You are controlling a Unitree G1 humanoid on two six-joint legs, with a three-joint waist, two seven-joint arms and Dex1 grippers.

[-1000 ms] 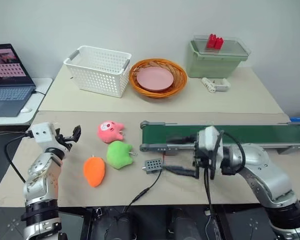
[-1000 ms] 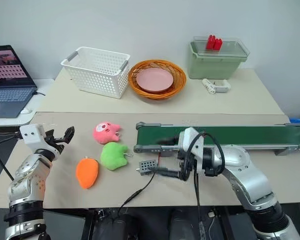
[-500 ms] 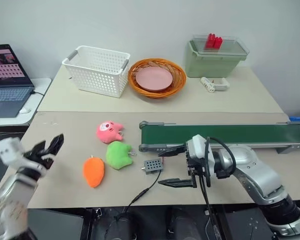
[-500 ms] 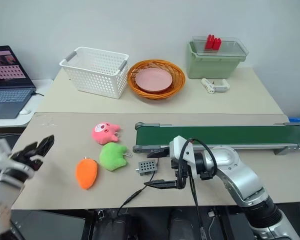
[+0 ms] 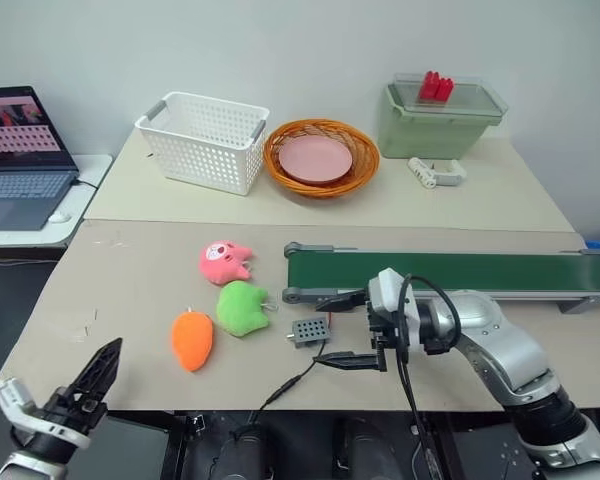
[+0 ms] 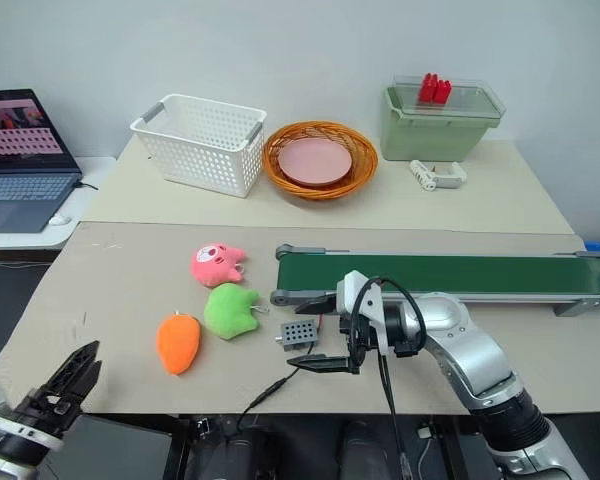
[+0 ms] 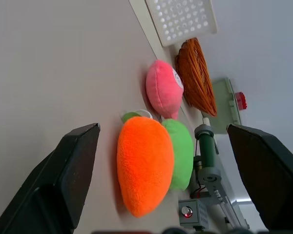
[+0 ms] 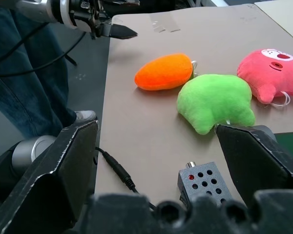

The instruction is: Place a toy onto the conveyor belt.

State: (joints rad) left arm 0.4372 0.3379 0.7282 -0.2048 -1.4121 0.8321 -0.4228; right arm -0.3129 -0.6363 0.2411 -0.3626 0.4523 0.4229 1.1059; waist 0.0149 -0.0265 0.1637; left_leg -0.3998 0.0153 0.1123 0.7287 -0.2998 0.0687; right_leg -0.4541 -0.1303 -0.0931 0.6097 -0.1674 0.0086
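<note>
No legible writing. Orange carrot plush (image 5: 191, 340) lies on table (image 5: 130, 290), left of conveyor belt (image 5: 450, 270), apart from both grippers. Left gripper (image 5: 98, 372) jaws spread wide, empty; right gripper (image 5: 345, 330) jaws apart, empty.

A beige desk (image 5: 130, 290) carries everything here, with a second desk surface (image 5: 520, 190) of a paler, creamier colour butting against its far edge. On the near one, an orange toy (image 5: 191, 340) lies toward the front, a lime green plush (image 5: 241, 308) just beside it and a pink plush (image 5: 225, 262) a little farther back. To their right the conveyor belt (image 5: 450, 272) runs lengthwise to the desk's right end, and a small grey box (image 5: 308, 329) with a cable sits near its left roller. On the far surface stand a white basket (image 5: 205, 140), a wicker basket (image 5: 320, 158) holding a pink plate, a pale green bin (image 5: 442, 120) and a small white object (image 5: 435, 172). A laptop (image 5: 22, 145) rests on a separate white desk at the left.
</note>
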